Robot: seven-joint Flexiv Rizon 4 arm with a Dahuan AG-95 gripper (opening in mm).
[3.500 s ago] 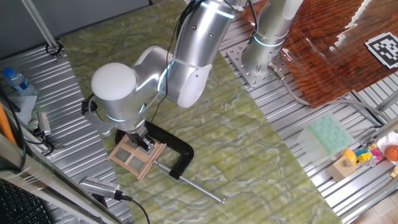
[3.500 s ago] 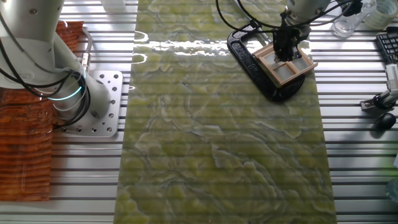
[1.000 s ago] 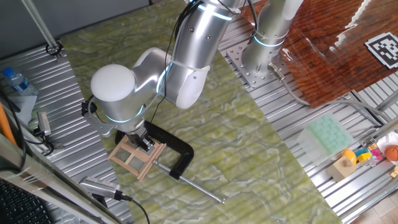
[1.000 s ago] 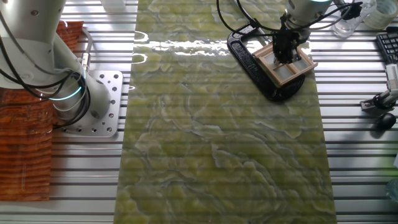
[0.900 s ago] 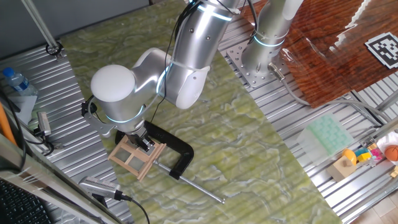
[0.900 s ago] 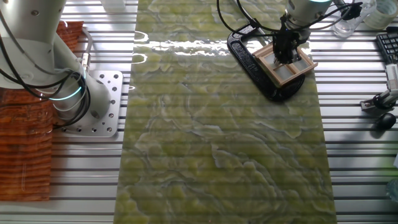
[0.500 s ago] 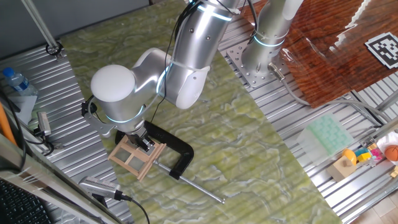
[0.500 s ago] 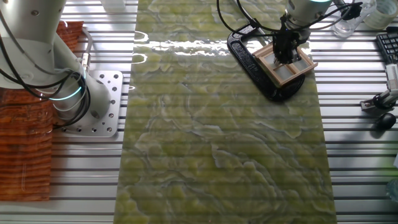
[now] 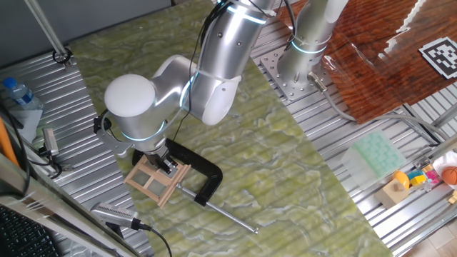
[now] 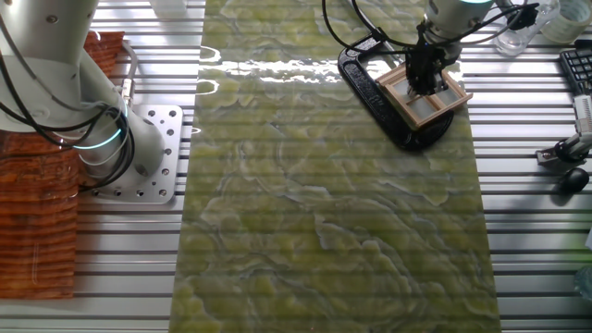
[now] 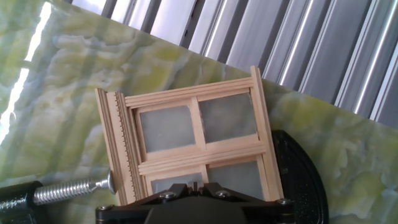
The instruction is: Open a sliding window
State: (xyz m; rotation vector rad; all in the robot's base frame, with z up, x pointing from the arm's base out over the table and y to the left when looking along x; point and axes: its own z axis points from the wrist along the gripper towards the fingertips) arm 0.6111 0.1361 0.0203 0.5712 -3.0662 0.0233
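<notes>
The sliding window (image 9: pixel 156 180) is a small tan wooden frame with four greyish panes. It lies on the green marbled mat, held in a black C-clamp (image 9: pixel 205 173). It also shows in the other fixed view (image 10: pixel 435 102) and fills the hand view (image 11: pixel 193 134). My gripper (image 9: pixel 168 163) points down onto the window's far half, also seen in the other fixed view (image 10: pixel 425 80). In the hand view my gripper (image 11: pixel 200 186) has its black fingers closed together on the window's thin middle bar.
The clamp's steel screw rod (image 9: pixel 225 213) runs out over the mat. A water bottle (image 9: pixel 18 93) and hand tools (image 9: pixel 114 214) lie on the slatted table to the left. A green tray (image 9: pixel 378 153) and toys sit at right. The arm's base (image 10: pixel 139 153) stands beside the mat.
</notes>
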